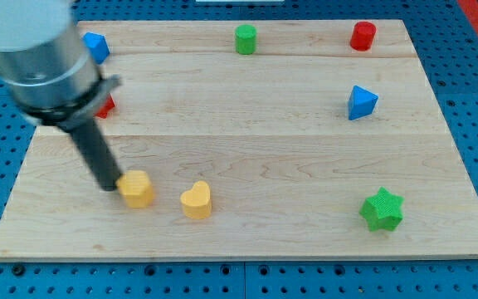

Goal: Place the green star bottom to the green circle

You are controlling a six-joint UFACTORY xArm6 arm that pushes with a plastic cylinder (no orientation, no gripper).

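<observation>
The green star lies near the view's bottom right of the wooden board. The green circle, a short cylinder, stands at the top middle. My tip is at the view's lower left, touching the left side of a yellow block. It is far from both the green star and the green circle.
A yellow heart lies right of the yellow block. A blue triangle is at the right, a red cylinder at the top right. A blue block and a partly hidden red block sit beside the arm at the left.
</observation>
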